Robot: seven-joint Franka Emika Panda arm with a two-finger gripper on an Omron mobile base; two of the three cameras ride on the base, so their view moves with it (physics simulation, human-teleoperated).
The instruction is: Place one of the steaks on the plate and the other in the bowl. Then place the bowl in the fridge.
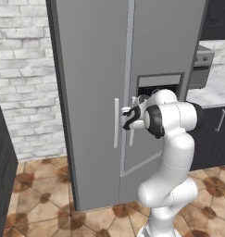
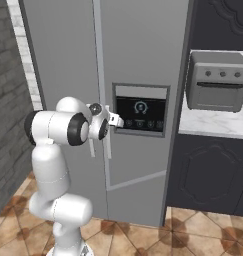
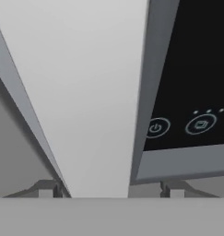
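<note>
left base view: fridge [image 1: 90, 69] spans the frame centre, both doors closed; gripper [image 1: 128, 116] sits at the right door's handle [image 1: 132, 121].
right base view: gripper [image 2: 114, 120] at mid-frame beside the dispenser panel [image 2: 140, 110].
hand view: handle [image 3: 99, 92] runs between parted jaws, not yet clenched.
judgement: fridge still to open; steaks, plate, bowl status cannot be told.

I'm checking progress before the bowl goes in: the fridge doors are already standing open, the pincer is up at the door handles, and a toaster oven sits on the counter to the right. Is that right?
Not quite: the fridge doors are shut, flush with each other, as the right base view shows. The rest holds: the pincer is at the door handles, and the toaster oven sits on the counter to the right.
</note>
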